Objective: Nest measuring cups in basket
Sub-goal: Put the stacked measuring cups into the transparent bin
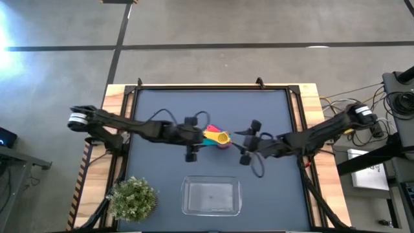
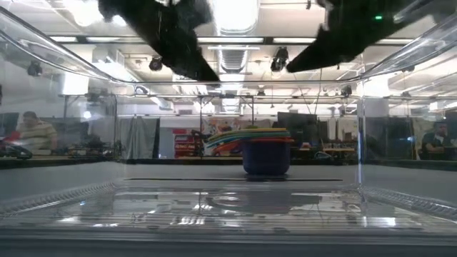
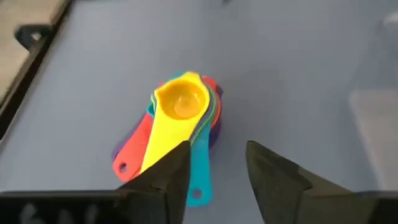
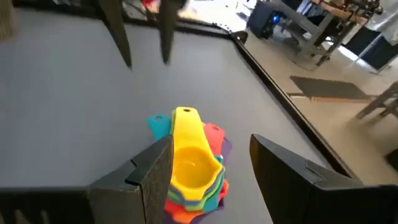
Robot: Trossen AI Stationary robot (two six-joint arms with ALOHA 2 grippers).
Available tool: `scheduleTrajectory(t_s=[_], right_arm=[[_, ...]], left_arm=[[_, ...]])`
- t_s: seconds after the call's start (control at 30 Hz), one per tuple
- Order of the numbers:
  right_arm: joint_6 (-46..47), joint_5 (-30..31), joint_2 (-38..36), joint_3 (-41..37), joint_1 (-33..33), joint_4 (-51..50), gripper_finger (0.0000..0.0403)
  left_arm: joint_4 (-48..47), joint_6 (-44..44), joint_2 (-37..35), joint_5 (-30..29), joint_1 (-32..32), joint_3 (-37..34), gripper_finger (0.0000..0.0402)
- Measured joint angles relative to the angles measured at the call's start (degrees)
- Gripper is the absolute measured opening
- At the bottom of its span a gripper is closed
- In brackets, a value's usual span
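Both claws, left (image 1: 195, 137) and right (image 1: 249, 142), open, flank nested measuring cups (image 1: 217, 137).

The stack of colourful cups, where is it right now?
In the high view the stack of measuring cups sits mid-table between the left gripper and right gripper, outside the basket.

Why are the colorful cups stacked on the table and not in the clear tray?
That is the odd bit. The measuring cups sit nested in one stack, yellow on top, on the bare table, handles fanned out unevenly. The basket nearer the front edge holds nothing. Left gripper and right gripper flank the stack, both open.
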Motion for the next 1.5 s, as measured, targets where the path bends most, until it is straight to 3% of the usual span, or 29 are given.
scheduleTrajectory(t_s=[0.3, 0.43, 0.67, 1.03, 1.23, 1.4, 1.5], right_arm=[[3.1, 0.1, -11.4, -11.1, 2.9, 6.9, 0.0201], [3.3, 0.0, -13.6, -12.6, 3.3, 7.0, 0.0201], [3.2, 0.1, -13.7, -13.3, 3.3, 7.3, 0.0201], [2.2, 0.1, -12.6, -13.6, 3.3, 7.4, 0.0201], [1.7, 0.1, -12.6, -13.6, 3.3, 7.5, 0.0201], [1.6, 0.1, -12.6, -13.6, 3.3, 7.6, 0.0201], [1.1, 0.1, -12.6, -13.6, 3.3, 8.0, 0.0201]], left_arm=[[-20.7, 7.0, 15.7, 0.2, 2.7, 19.6, 0.0279], [-27.1, 10.0, 21.1, 0.1, 3.9, 26.0, 0.0316], [-35.3, 14.3, 28.1, -5.2, 4.8, 33.6, 0.0324], [-36.0, 18.1, 32.8, -5.3, 5.7, 38.7, 0.0324], [-36.1, 14.4, 30.2, -2.3, 5.9, 38.7, 0.0324], [-36.0, 2.2, 28.9, 1.7, 6.3, 38.7, 0.0324], [-35.4, 1.1, 28.9, 3.6, 5.6, 38.7, 0.0324]])
